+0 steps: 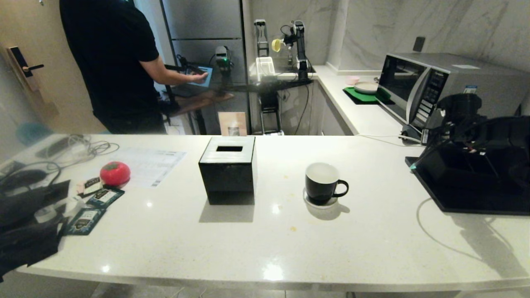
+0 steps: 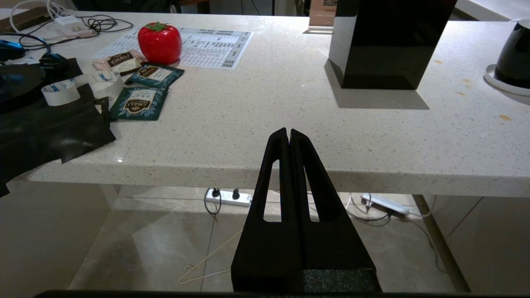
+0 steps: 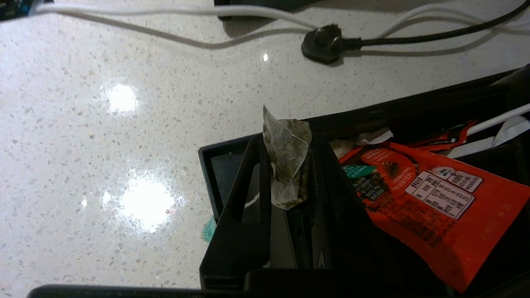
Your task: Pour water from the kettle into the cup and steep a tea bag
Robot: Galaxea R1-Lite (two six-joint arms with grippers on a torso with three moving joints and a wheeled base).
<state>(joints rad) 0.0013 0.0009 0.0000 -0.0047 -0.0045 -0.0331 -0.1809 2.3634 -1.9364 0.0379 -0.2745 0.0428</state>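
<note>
Presently right claw [image 3: 285, 165] pinches pale translucent tea bag [image 3: 286, 163] over black tray [image 3: 414, 108], 3 o'clock of glossy black mug [image 1: 322, 183]; left claw [image 2: 288, 136] closed, empty.

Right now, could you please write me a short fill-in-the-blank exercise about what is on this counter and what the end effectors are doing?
1. The right end effector is shut on a ____, above a black tray.
2. The cup stands to the right of the black ____ with a slotted top.
3. The left end effector is ____ and holds nothing, off the counter's near edge.
4. The red tomato-shaped thing sits beside dark teal ____.

Missing words: tea bag; box; shut; sachets
</note>
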